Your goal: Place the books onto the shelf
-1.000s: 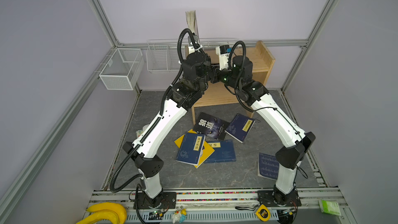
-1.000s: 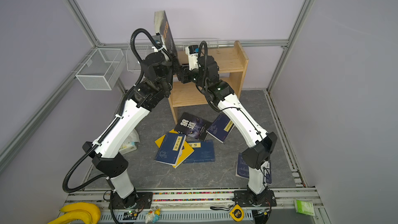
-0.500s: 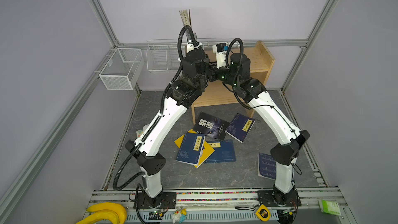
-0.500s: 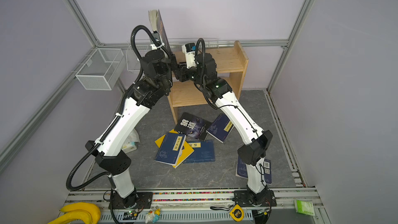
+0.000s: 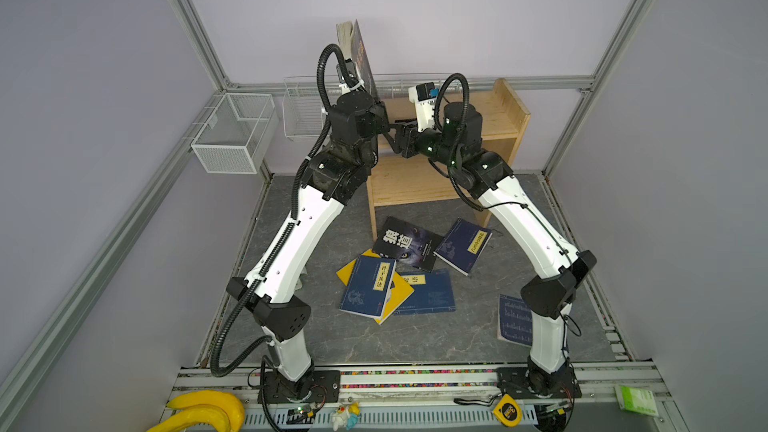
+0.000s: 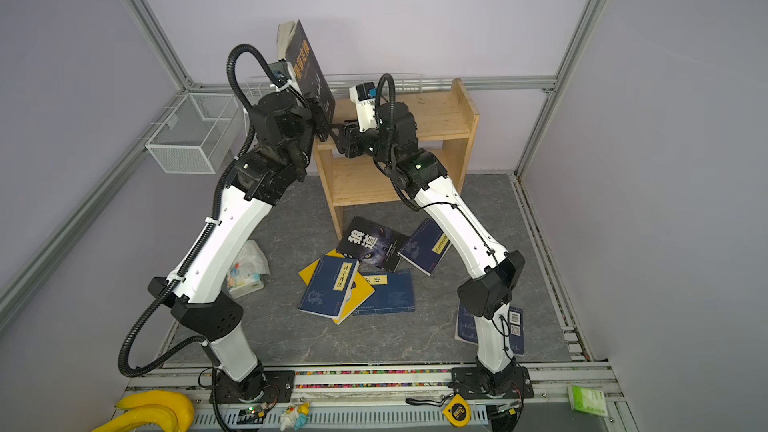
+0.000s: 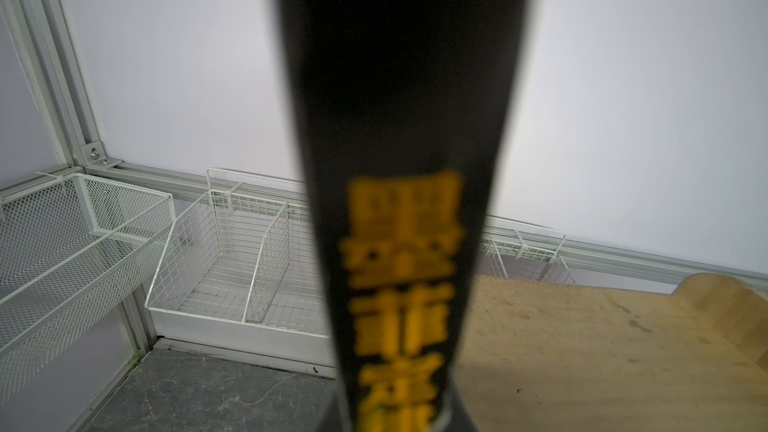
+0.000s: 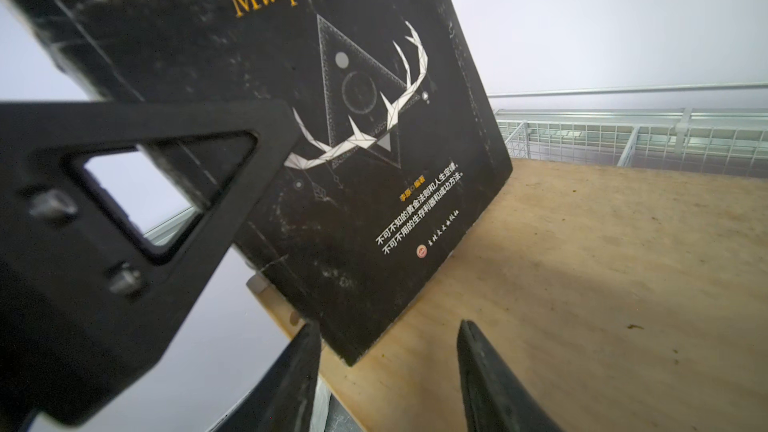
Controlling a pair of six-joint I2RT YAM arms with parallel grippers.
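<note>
Books sit in two places relative to your grippers. Around them first: your right gripper hovers over the pine shelf, jaws apart and clamping nothing. It is right beside the black Murphy's law book, taking up the top board next to it. Beyond the left gripper, along the back rail, hangs a white wire basket split by a divider into two compartments. A mesh basket hangs off to its outer side, and only their own wire shows inside them. Where visible, both shelf boards show bare wood.

Your left gripper is clamped across the black Murphy's law book, one finger flat on the front cover. It holds the book on end and tilted, with the lower edge at the end of the top board nearest that gripper. You cannot tell whether the edge touches the wood. The book's lower corner is just beside one right fingertip.

Well below both grippers, on the grey floor, lie the rest:
- a black wolf-cover book
- a tilted navy book just beside it
- a labelled navy book lying over a yellow book
- a flat navy book against those
- a last navy book, partly hidden behind the right arm's base
</note>
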